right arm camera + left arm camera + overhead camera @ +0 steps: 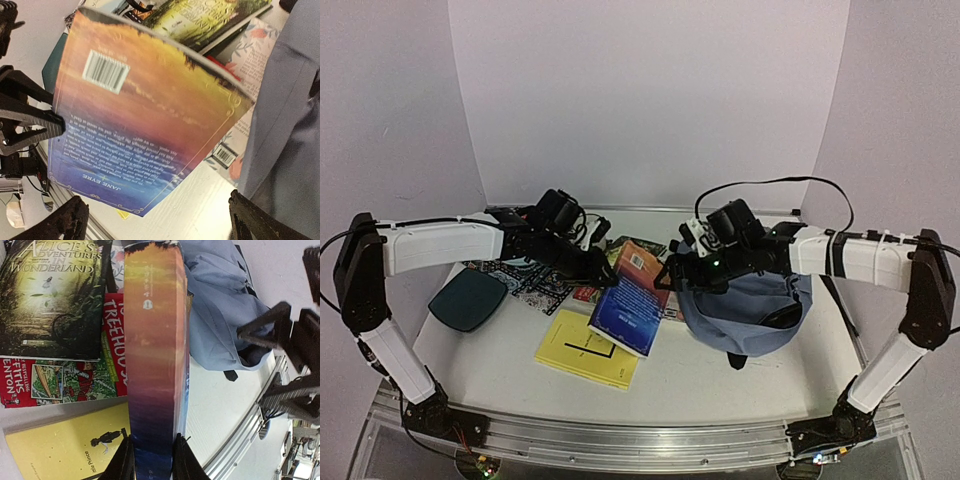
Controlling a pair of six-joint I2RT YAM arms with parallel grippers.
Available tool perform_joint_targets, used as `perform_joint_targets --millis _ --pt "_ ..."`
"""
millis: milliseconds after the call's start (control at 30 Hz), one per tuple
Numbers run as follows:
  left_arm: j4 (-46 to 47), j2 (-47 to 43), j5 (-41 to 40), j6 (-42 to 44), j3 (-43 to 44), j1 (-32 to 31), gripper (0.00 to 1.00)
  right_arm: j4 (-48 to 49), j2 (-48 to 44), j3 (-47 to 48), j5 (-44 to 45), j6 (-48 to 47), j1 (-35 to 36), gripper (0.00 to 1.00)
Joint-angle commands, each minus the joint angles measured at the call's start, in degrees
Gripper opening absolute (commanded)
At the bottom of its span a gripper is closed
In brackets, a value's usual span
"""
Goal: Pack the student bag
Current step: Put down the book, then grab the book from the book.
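Observation:
The student bag (745, 305), blue-grey fabric with dark straps, lies at the right of the table and also shows in the left wrist view (220, 305) and the right wrist view (290, 125). My left gripper (152, 460) is shut on the spine end of a thick orange-to-blue book (155, 355), "Jane Eyre", held tilted above the table just left of the bag (630, 300). My right gripper (160, 225) stands open beside the bag's left edge, with the book's back cover (145, 110) in front of it and nothing between its fingers.
A yellow "Little Prince" book (588, 348) lies near the front. "Alice's Adventures in Wonderland" (50, 295) and a red "Treehouse" book (65, 380) lie under the held book. A dark teal tray (468, 298) sits at the left.

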Motion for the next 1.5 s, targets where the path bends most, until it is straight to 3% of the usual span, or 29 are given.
perform_joint_targets --millis 0,300,400,500,667,900,1233,1467 --pt "5.47 -0.99 -4.7 -3.3 0.03 1.31 0.0 8.49 0.7 -4.3 -0.58 9.62 3.75 0.98" --pt "8.42 3.21 -5.24 -6.95 -5.02 2.13 0.0 12.9 7.78 -4.19 4.05 15.06 5.98 0.96" --pt "9.66 3.84 -5.2 -8.07 -6.5 2.45 0.04 13.15 10.53 -3.38 5.25 15.59 6.11 0.94" --pt "10.72 3.93 -4.55 -8.89 -8.3 2.82 0.13 13.27 12.6 -2.61 5.49 15.83 6.13 0.92" --pt "13.57 3.25 -0.71 -10.31 -12.79 4.75 0.42 13.46 15.16 -1.75 5.18 16.32 6.1 0.9" --pt "17.15 4.19 4.98 -10.99 -17.16 7.05 0.59 13.54 15.84 -1.42 4.8 16.3 6.11 0.9" --pt "24.16 10.13 15.37 -11.39 -16.26 7.13 0.66 13.76 17.4 0.09 3.54 16.46 6.13 0.89" --pt "29.37 13.06 22.74 -12.59 -14.88 6.37 0.63 15.39 18.2 0.68 1.99 16.95 6.13 0.89"
